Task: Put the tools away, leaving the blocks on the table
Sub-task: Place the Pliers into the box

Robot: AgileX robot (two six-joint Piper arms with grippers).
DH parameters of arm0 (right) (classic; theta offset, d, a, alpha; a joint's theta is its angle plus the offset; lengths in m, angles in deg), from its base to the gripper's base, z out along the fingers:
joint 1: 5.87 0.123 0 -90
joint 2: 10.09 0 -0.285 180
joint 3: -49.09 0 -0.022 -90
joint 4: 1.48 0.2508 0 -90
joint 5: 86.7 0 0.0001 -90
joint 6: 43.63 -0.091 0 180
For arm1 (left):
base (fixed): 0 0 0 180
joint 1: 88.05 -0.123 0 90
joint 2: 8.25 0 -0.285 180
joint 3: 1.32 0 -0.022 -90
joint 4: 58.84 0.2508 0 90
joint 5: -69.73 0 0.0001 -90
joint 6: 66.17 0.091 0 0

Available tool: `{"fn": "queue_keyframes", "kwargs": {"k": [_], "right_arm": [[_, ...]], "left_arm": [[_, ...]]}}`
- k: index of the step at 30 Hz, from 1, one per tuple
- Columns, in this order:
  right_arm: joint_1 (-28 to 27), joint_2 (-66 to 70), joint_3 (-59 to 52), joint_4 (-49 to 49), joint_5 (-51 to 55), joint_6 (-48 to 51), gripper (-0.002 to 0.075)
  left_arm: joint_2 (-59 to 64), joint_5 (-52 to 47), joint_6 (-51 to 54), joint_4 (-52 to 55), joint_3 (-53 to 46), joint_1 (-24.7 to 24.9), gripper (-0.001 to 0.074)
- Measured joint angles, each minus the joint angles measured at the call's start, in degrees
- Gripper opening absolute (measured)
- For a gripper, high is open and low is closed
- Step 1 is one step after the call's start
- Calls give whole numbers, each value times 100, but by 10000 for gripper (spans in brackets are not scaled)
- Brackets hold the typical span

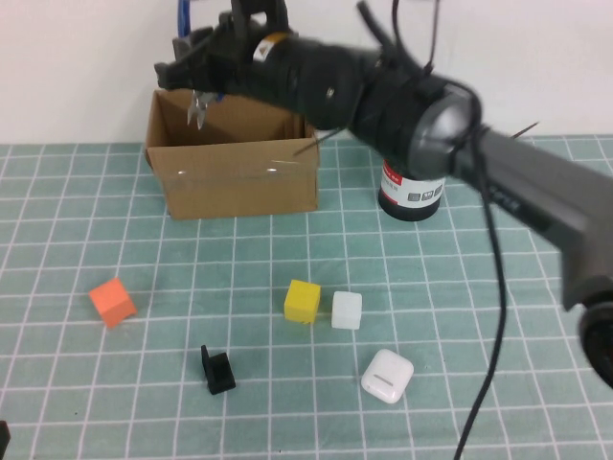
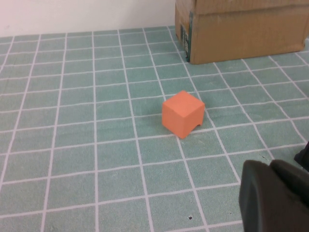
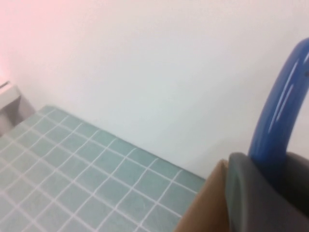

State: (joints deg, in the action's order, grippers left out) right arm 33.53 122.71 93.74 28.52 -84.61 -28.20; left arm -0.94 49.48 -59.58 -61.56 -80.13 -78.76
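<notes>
A teal-green surface (image 1: 77, 402) marked with a grid of white lines filled the high view. At its far side stood an open cardboard box (image 1: 235, 168). The right arm reached across from the right, and the right tool (image 1: 198, 84) hung above the box's far left corner, closed on a pair of blue-handled pliers (image 1: 199, 107). The metal nose of the pliers pointed down into the box opening, and the blue handles rose above the tool. In the right wrist view a curved blue handle stood up from between the dark fingers (image 3: 256, 193), with the box edge below.

Just right of the box stood a black container with a red and white label (image 1: 412, 192). Nearer, the orange block (image 1: 113, 301) lay alone at the left. The yellow block (image 1: 303, 301) and the white block (image 1: 347, 310) sat just beside each other near the middle. A small black L-shaped bracket (image 1: 217, 370) lay nearer still, and a white rounded glossy case (image 1: 387, 376) lay to its right.

The left tool (image 2: 275, 198) was shut and empty, parked low at the near left corner of the surface, near the orange block.
</notes>
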Motion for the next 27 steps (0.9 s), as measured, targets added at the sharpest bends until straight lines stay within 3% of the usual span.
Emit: {"fn": "queue_keyframes", "kwargs": {"k": [9, 27], "right_arm": [[0, 321, 0, 288, -705, 0, -4], [-44, 716, 0, 459, -827, 11, -1]], "left_arm": [[0, 0, 0, 0, 0, -9, -3], [0, -1, 0, 0, 0, -9, -3]]}}
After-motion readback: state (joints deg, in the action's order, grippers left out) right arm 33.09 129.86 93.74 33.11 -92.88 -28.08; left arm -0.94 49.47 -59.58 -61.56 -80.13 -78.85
